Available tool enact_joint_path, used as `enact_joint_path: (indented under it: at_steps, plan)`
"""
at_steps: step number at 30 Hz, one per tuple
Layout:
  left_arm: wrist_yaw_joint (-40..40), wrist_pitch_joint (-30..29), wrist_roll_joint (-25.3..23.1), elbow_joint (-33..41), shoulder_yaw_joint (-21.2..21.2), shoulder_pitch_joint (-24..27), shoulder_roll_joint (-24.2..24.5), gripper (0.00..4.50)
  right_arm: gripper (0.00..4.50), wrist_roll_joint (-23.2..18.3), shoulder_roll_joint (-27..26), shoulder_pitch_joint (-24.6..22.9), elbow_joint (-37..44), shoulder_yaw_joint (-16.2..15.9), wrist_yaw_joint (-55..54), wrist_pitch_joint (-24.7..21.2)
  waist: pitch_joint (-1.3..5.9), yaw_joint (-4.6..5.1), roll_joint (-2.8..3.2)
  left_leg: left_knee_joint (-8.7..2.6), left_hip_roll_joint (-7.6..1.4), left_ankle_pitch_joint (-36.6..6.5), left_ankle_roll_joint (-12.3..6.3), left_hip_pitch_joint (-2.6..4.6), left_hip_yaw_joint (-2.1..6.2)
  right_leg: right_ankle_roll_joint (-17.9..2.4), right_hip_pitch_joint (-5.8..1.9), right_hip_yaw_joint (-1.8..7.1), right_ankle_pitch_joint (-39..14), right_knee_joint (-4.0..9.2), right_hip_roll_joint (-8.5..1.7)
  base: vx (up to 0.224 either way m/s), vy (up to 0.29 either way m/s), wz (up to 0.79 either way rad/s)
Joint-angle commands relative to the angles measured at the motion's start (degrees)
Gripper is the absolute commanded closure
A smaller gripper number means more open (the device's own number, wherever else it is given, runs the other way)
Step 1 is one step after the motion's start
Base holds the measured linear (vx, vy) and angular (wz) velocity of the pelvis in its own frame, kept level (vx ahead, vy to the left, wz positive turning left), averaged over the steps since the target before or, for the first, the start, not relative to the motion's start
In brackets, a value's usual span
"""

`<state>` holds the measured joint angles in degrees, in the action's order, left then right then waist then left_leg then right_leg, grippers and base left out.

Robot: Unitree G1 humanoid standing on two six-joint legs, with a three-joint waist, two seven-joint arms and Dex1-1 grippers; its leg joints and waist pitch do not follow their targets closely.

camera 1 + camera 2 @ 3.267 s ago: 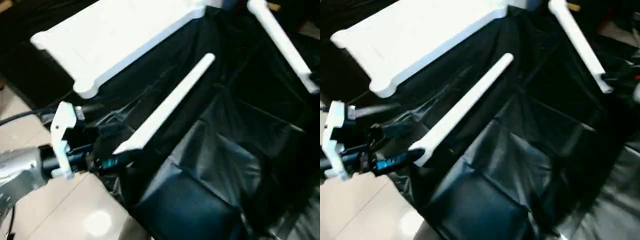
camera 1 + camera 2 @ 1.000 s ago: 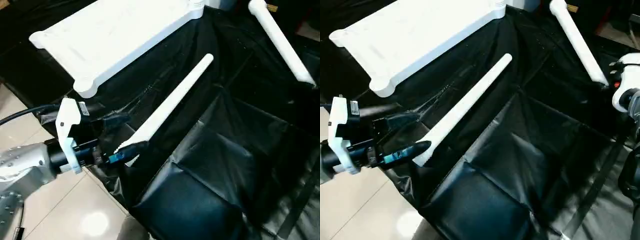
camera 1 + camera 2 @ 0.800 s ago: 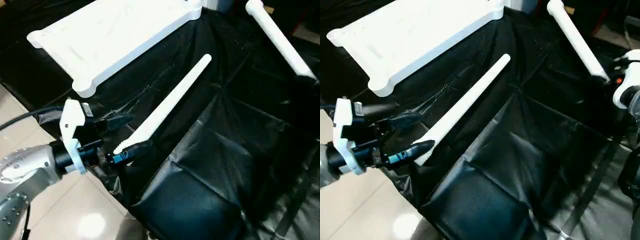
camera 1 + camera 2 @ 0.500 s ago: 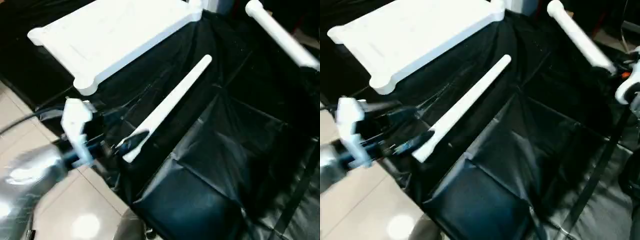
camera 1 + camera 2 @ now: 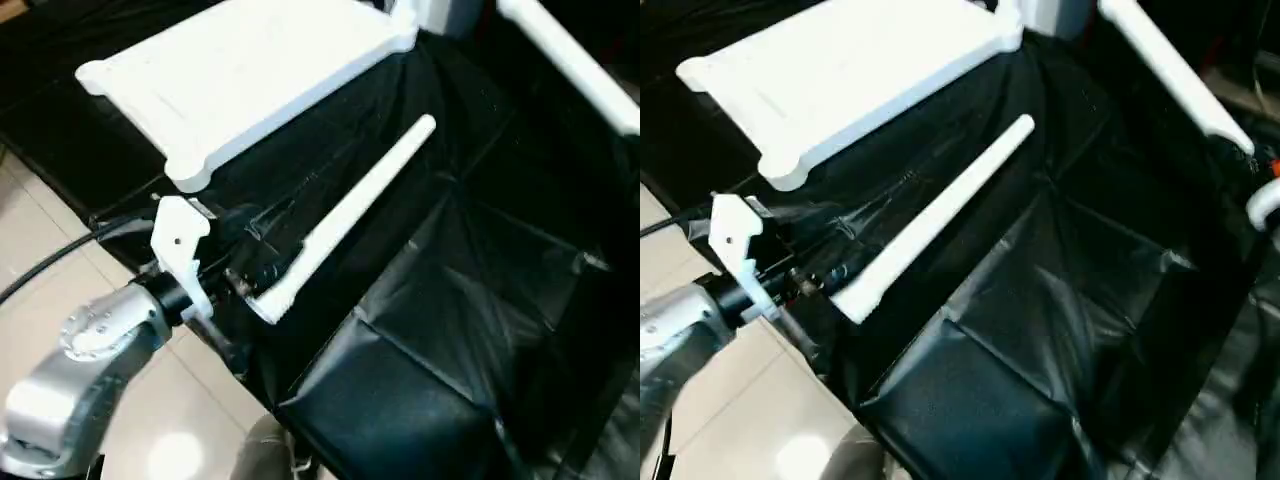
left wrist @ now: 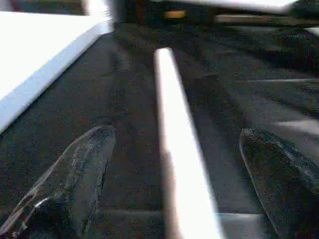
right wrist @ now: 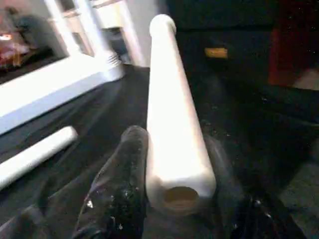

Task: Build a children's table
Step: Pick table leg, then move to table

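Both grippers at table legs
Left gripper (image 6: 174,174) gapes around near leg (image 6: 179,164); right gripper (image 7: 174,194) clamps far leg (image 7: 172,124).

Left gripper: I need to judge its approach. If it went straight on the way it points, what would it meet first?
The left gripper is open astride the near leg, so going on it would likely slide along this leg, over the black sheet.

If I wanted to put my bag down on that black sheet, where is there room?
The black sheet lies bare between the middle leg and the far leg. It is crowded where the left claw straddles the middle leg's end, below the tabletop.
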<state>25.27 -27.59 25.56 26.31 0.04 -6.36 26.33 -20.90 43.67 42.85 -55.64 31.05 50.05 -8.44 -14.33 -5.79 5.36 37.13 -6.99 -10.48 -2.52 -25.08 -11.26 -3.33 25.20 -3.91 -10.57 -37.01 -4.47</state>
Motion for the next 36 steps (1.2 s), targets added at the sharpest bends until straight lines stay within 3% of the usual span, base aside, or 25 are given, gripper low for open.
enact_joint_path:
  at_steps: [1, 9, 11, 12, 13, 14, 15, 16, 18, 19, 20, 21, 22, 23, 24, 25, 26, 27, 28, 29, 31, 33, 34, 35, 36]
  plan:
    - [-3.85, 1.52, -3.11, 0.04, -0.37, 1.23, -1.45, 0.0, 3.3, -4.59, -2.99, -7.61, 15.25, 1.64, -0.98, -5.38, 7.16, 0.07, -2.32, -3.95, -6.01, -2.68, -12.28, 1.8, 3.35, -14.76, -3.81, 3.15, -7.33, 4.08, -4.93, 0.0, 0.0, 0.0]
    - [-8.63, 7.77, -8.44, -0.53, -1.36, 1.37, -5.95, 0.0, 3.3, -10.4, -15.17, -28.57, 51.68, 4.32, -15.07, -10.88, 7.17, 0.6, -1.64, -5.09, -5.97, -10.1, -5.19, 2.6, 3.37, -9.32, -2.96, 3.59, -19.39, 5.91, -5.58, 0.0, 0.0, 0.0]
    - [-9.84, 8.12, -8.83, -0.74, -0.85, 1.29, -6.92, 0.0, 3.3, -11.13, -19.72, -32.84, 59.61, 4.45, -19.48, -11.22, 7.21, 0.18, -1.58, -4.7, -5.36, -9.3, -6.29, 2.0, 3.03, -9.13, -3.79, 4.64, -20.72, 6.22, -7.62, 0.0, 0.0, 0.0]
    - [-10.52, 8.85, -9.78, -1.4, -0.83, 0.91, -7.16, 0.0, 3.3, -10.98, -24.04, -34.96, 64.21, 4.39, -24.03, -11.5, 7.31, -0.05, -1.75, -3.27, -4.92, -7.18, -8.02, 1.18, 3.18, -9.25, -4.8, 5.97, -21.02, 7.13, -10.13, 0.0, 0.0, 0.0]
    - [-10.66, 9.85, -10.63, -2.07, -1.05, 0.49, -7.12, 0.0, 3.3, -11.29, -27.13, -36.32, 67.15, 3.54, -26.6, -11.22, 7.13, -0.89, -1.13, 0.31, -5.12, -5.45, -8.06, -0.21, 5.35, -8.81, -5.9, 8.21, -27.38, 9.36, -15.33, 0.0, 0.0, 0.0]
    - [-10.66, 9.85, -10.63, -2.07, -1.05, 0.49, -7.12, 0.0, 3.3, -11.29, -27.13, -36.32, 67.15, 3.54, -26.6, -11.22, 7.13, -0.89, -1.13, 0.31, -5.12, -5.45, -8.06, -0.21, 5.35, -8.81, -5.9, 8.21, -27.38, 9.36, -15.33, 0.0, 0.0, 0.0]
    - [-11.4, 9.97, -10.68, -2.76, -0.82, -0.17, -7.86, 0.0, 3.3, -11.68, -29.58, -37.87, 70.23, 2.1, -28.38, -12.01, 6.88, -0.7, -0.76, 3.01, -4.59, -6.46, -3.54, 0.01, 6.14, -8.38, -5.5, 11.16, -34.71, 10.77, -15.95, -0.01, 0.106, -0.21]
    - [-11.8, 9.92, -10.67, -3.15, -0.65, -0.59, -8.26, 0.0, 3.3, -12.22, -31.01, -38.63, 71.69, 1.37, -29.42, -12.61, 6.07, -1.18, -1.06, 2.53, -3.53, -9.06, -0.48, 0.11, 7.16, -7.82, -5.75, 12.15, -39.88, 10.57, -13.12, -0.019, 0.15, -0.42]
    - [-12.01, 10.39, -11.13, -3.86, -0.5, -1.13, -8.51, 0.0, 3.3, -12.57, -32.73, -39.64, 73.68, 0.46, -31.19, -13.75, 5.93, -0.76, -0.99, -1.98, -2.06, -13.09, 0.28, 4.05, 5.26, -3.8, -2.66, 10.03, -44.51, 10.55, -5.6, -0.029, 0.168, -0.43]
    - [-12.41, 10.72, -11.95, -4.71, -0.24, -1.72, -8.46, 0.0, 3.3, -12.46, -34.76, -40.6, 75.55, -0.76, -33.27, -14.52, 6.57, 2.54, -0.55, -6.53, -2.97, -30.36, 1.42, 8.92, 2.43, -0.09, 1.44, 4.84, -34.59, 6.57, 1.52, -0.084, 0.196, -0.45]
    - [-12.6, 10.94, -12.4, -5.1, -0.08, -1.94, -8.4, 0.0, 3.3, -12.52, -35.57, -41.01, 76.48, -1.42, -34.59, -14.9, 7.13, 2.8, 0.35, -7.96, -4.1, -35.97, 1.91, 9.14, 1.17, 0.03, 1.85, 2.58, -30.18, 3.76, 2.43, -0.084, 0.196, -0.45]
    - [-12.82, 10.68, -12.48, -5.23, 0.23, -2.02, -8.33, 0.0, 3.3, -12.32, -36.18, -41.14, 76.92, -1.98, -35.52, -14.89, 7.13, 2.8, 0.35, -7.96, -4.1, -35.97, 1.91, 9.14, 1.17, 0.03, 1.85, 2.58, -30.18, 3.76, 2.43, -0.095, 0.227, -0.52]
    - [-13.53, 9.93, -12.92, -5.26, 0.67, -2.06, -8.2, 0.0, 3.3, -11.48, -37.06, -40.92, 77.04, -2.37, -37.24, -14.78, 7.35, 3.15, 0.84, -12.93, -7.89, -46.09, 1.12, 6.16, -0.61, -1.21, -1.51, -2.65, -14.5, -7.18, 0.52, -0.083, 0.223, -0.54]
    - [-13.53, 9.93, -12.92, -5.26, 0.67, -2.06, -8.2, 0.0, 3.3, -11.48, -37.06, -40.92, 77.04, -2.37, -37.24, -14.78, 6.87, 1.88, 1.36, -14.36, -9.48, -50.51, 3.4, 5.41, -3.8, -1.82, -1.81, -4.43, -12.55, -9.59, -0.38, -0.083, 0.223, -0.54]
    - [-13.69, 9.98, -13.16, -5.21, 0.88, -1.97, -8.23, 0.0, 3.3, -11.06, -37.72, -40.91, 77.62, -2.32, -38.51, -15.06, 6.9, 1.71, 0.48, -14.68, -10.07, -51.33, 5.15, 5.1, -4.19, -1.69, -3.08, -4.11, -13.81, -10.03, -0.96, -0.066, 0.133, -0.59]
    - [-13.48, 9.99, -12.93, -4.83, 1.11, -1.63, -8.27, 0.0, 3.3, -10.78, -38.34, -40.76, 78.02, -2.23, -39.59, -15.23, 9.34, 0.56, -4.34, -4.57, -6.2, -36.46, 11.32, 8.88, -4.48, 2.84, -0.59, 5.55, -39.62, 2.05, -7.63, -0.026, 0.059, -0.61]
    - [-13.18, 10.02, -12.76, -4.05, 1.16, -0.96, -8.27, 0.0, 3.3, -10.06, -39.02, -40.6, 78.46, -2.48, -40.95, -15.34, 8.81, -0.82, -5.11, 5.04, -2.52, -23.16, 6.8, 5.05, 0.03, 4.06, -2.64, 12.86, -46.4, 9.13, -14.67, -0.026, 0.059, -0.61]
    - [-13.02, 9.9, -12.57, -3.26, 1.16, -0.25, -8.33, 0.0, 3.3, -9.56, -39.52, -40.44, 78.67, -2.94, -41.78, -15.38, 9.9, -1.82, -2.83, 7.46, 0.88, -14.12, 3.89, 0.0, 5.6, 4.71, -7.3, 16.03, -40.58, 7.49, -14.67, 0.044, 0.079, -0.71]
    - [-13.15, 9.73, -12.66, -2.6, 1.14, 0.53, -8.52, 0.0, 3.3, -8.81, -39.85, -40.4, 78.95, -3.7, -42.72, -15.55, 8.58, -1.59, -3.8, 7.06, 3.37, -6.19, 4.22, -3.16, 8.73, 9.64, -9.84, 14.1, -25.8, 5.52, -8.67, 0.055, 0.142, -0.82]
    - [-13.16, 9.72, -12.67, -2.56, 1.14, 0.58, -8.54, 0.0, 3.3, -8.76, -39.87, -40.4, 78.96, -3.75, -42.78, -15.56, 8.58, -1.59, -3.8, 7.06, 3.37, -6.19, 4.22, -3.16, 8.73, 9.64, -9.84, 14.1, -25.8, 5.52, -8.67, 0.055, 0.142, -0.82]
    - [-14.6, 9.87, -13.63, -2.28, 1.32, 2.03, -9.29, 0.0, 3.3, -8.01, -40.13, -40.46, 79.25, -5.42, -43.66, -16.26, 8.88, -0.85, -5.07, 4.24, 4.14, -3.92, 2.25, -0.53, 8.72, 2.6, -8.45, 15.78, -14.24, 6.46, -3.79, -0.013, 0.194, -0.56]
    - [-16.95, 9.94, -14.96, -2.3, 1.99, 3.24, -10.29, 0.0, 3.3, -7.34, -39.84, -40.26, 78.92, -7.08, -44.0, -16.94, 9.39, -0.08, -3.85, -1.85, 2.52, -1.59, -2.02, 1.86, 8.0, 1.13, -6.72, 16.86, -21.35, 8.68, 0.58, -0.029, 0.244, -0.51]
    - [-18.1, 9.81, -15.39, -2.08, 2.44, 3.74, -10.77, 0.0, 3.3, -7.67, -39.82, -39.9, 78.57, -7.52, -44.3, -17.18, 9.39, -0.08, -3.85, -1.85, 2.52, -1.59, -2.02, 1.86, 8.0, 1.13, -6.72, 16.86, -21.35, 8.68, 0.58, -0.056, 0.321, -0.67]
    - [-18.88, 9.75, -15.8, -1.87, 2.74, 4.12, -11.01, 0.0, 3.3, -7.95, -39.65, -39.53, 78.19, -7.85, -44.32, -17.45, 8.16, 3.34, -1.77, -7.87, -1.33, -20.12, -5.78, 6.59, 7.97, 2.58, 0.54, 9.92, -25.71, 4.59, 5.59, -0.056, 0.321, -0.67]
    - [-18.92, 9.83, -15.84, -1.8, 2.81, 4.24, -11.07, 0.0, 3.3, -7.94, -39.54, -39.44, 78.07, -7.99, -44.28, -17.53, 9.62, 4.01, -0.57, -8.56, -2.73, -26.33, -6.29, 7.13, 8.35, 2.43, 0.54, 6.82, -23.71, -0.43, 4.98, -0.068, 0.335, -0.66]
